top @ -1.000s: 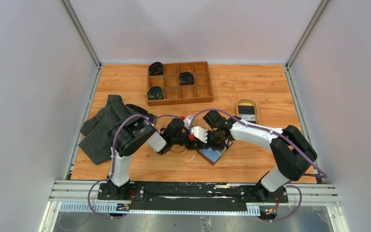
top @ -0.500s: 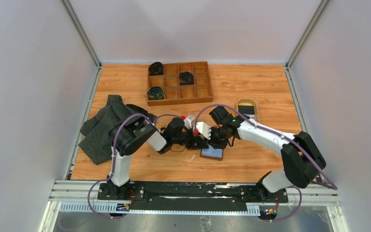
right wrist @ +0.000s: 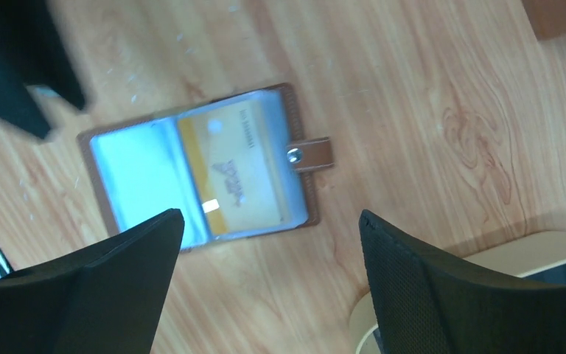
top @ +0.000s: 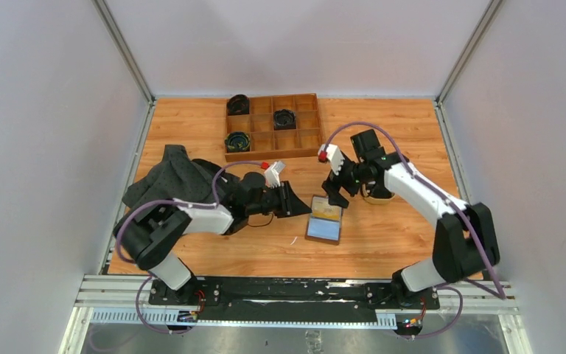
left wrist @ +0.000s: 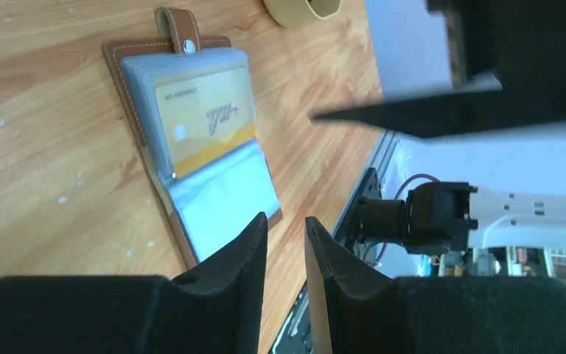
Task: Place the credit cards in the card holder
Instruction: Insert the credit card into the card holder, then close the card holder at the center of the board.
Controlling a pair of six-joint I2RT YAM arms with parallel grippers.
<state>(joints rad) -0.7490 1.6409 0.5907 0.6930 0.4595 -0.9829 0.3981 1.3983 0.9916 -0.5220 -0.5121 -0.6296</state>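
The brown card holder (top: 324,220) lies open and flat on the table, strap toward the back. A yellow-gold credit card (left wrist: 205,122) sits inside its clear sleeve (right wrist: 230,168), with a pale blue sleeve (left wrist: 221,203) beside it. My left gripper (top: 293,200) hovers just left of the holder (left wrist: 129,66), its jaws a narrow gap apart with nothing between them (left wrist: 286,230). My right gripper (top: 337,189) hangs wide open and empty (right wrist: 271,216) behind the holder (right wrist: 103,214), near the tan dish. No other cards show clearly.
The tan oval dish (right wrist: 486,262) sits right of the holder, mostly hidden under my right arm (top: 413,188) in the top view. A wooden compartment tray (top: 306,151) with dark round items stands at the back. A dark grey cloth (top: 166,184) lies at the left.
Both grippers opened and pulled away from the card holder, left going left, right rising back toward the dish. The holder now lies flat and open.
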